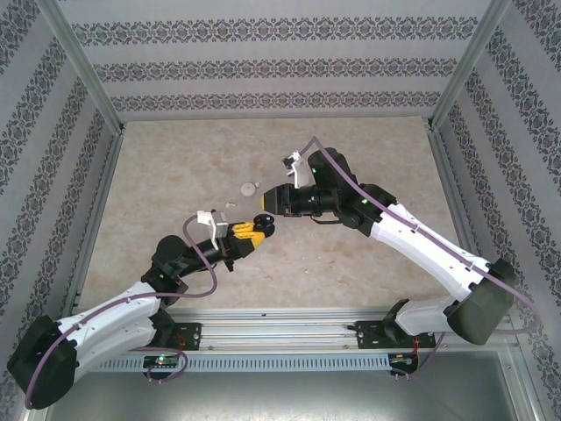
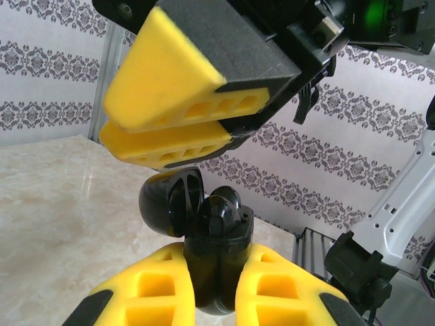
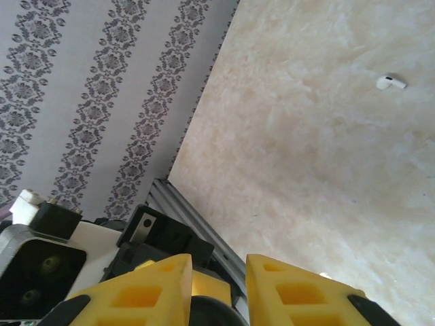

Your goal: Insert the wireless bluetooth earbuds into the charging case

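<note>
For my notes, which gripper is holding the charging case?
The left gripper, clamped around the open black charging case; the right gripper hovers just above it.

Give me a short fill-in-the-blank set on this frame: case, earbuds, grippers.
1. The left gripper is shut on the charging case, whose colour is ___.
2. The case's lid stands ___.
3. The earbud lying loose on the table is ___ in colour.
4. In the left wrist view, the right gripper hangs ___ the case.

Missing words: black; open; white; above.
</note>
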You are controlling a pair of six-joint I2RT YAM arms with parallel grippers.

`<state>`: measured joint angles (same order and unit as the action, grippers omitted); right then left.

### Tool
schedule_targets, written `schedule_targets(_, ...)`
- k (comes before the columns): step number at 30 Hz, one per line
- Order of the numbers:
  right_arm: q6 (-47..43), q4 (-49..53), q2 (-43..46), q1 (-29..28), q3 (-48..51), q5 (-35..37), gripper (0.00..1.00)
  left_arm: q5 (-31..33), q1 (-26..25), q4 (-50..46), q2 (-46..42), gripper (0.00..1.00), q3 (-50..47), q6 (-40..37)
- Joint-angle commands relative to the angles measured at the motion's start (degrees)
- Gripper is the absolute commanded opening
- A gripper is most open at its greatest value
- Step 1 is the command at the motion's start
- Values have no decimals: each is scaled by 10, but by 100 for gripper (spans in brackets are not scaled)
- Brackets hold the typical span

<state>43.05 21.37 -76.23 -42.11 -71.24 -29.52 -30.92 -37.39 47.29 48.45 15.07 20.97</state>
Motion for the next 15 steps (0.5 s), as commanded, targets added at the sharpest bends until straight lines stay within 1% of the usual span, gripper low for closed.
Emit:
schedule_targets(1, 4, -8, -2, 2, 2, -28, 27, -6, 4, 23, 2, 1, 9, -18)
schedule_targets(5, -6, 8, -3, 2, 3, -15, 27, 0, 4, 32, 4, 0, 6, -19)
schedule_targets(9, -8, 18, -7, 2, 2, -10, 34, 0, 6, 32, 4, 0, 6, -20)
schedule_targets(12, -10, 30, -14, 3, -6, -17, 39, 0, 7, 28, 2, 0, 10, -15)
schedule_targets(15, -11, 36, -29, 8, -18, -37, 39, -5, 10, 11, 2, 0, 20, -15)
